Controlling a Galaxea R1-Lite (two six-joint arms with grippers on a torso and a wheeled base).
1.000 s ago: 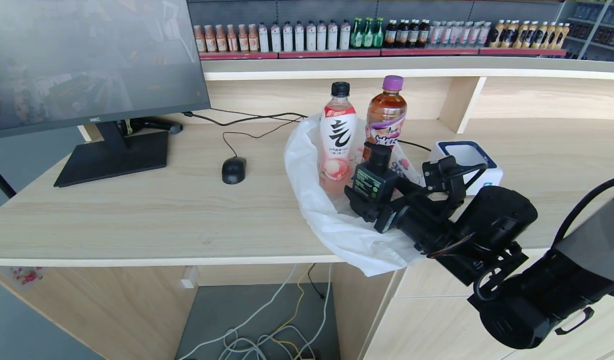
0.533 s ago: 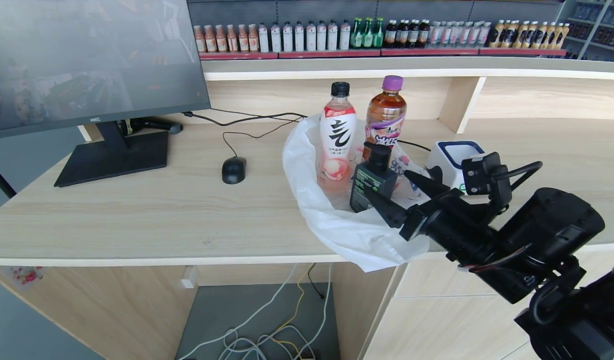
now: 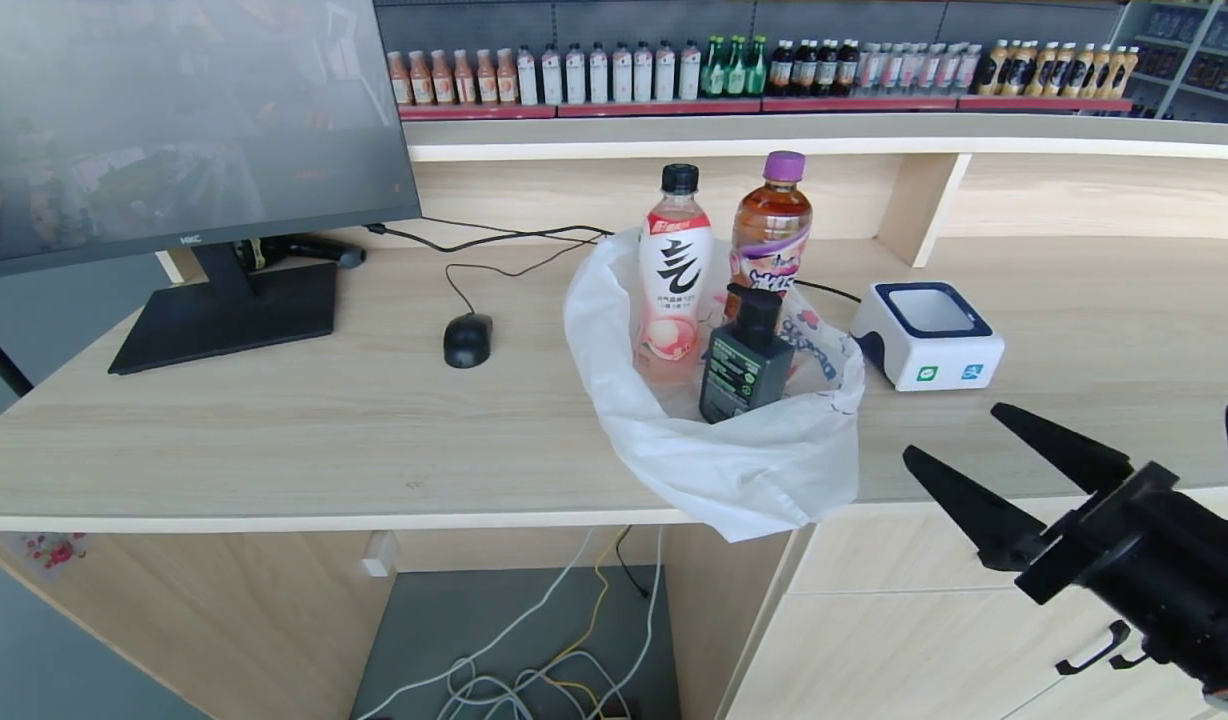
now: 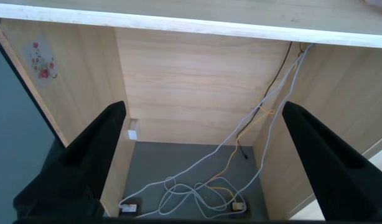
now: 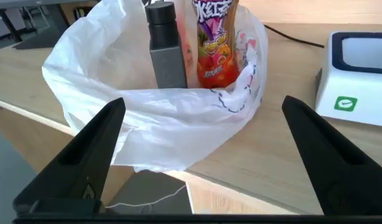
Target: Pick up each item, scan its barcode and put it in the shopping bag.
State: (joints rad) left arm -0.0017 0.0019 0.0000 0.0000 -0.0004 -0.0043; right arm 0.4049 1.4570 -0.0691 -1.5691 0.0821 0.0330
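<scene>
A white plastic shopping bag (image 3: 734, 465) (image 5: 172, 118) lies open on the wooden counter. Standing in it are a pink bottle with a black cap (image 3: 674, 275), an amber tea bottle with a purple cap (image 3: 771, 228) (image 5: 214, 43) and a dark pump bottle (image 3: 743, 357) (image 5: 166, 46). The white barcode scanner (image 3: 926, 335) (image 5: 356, 71) sits just right of the bag. My right gripper (image 3: 1019, 475) (image 5: 203, 155) hangs open and empty off the counter's front edge, right of the bag. My left gripper (image 4: 203, 155) is open below the counter, facing the floor cables.
A monitor (image 3: 174, 120) on its stand occupies the counter's left end, with a black mouse (image 3: 468, 339) and its cable between it and the bag. Shelves of drinks (image 3: 764, 68) line the back wall. A raised wooden ledge (image 3: 834, 140) runs behind the counter.
My right gripper moved away from the dark pump bottle, which now stands in the bag, and drew back to the right and down, off the counter's front edge.
</scene>
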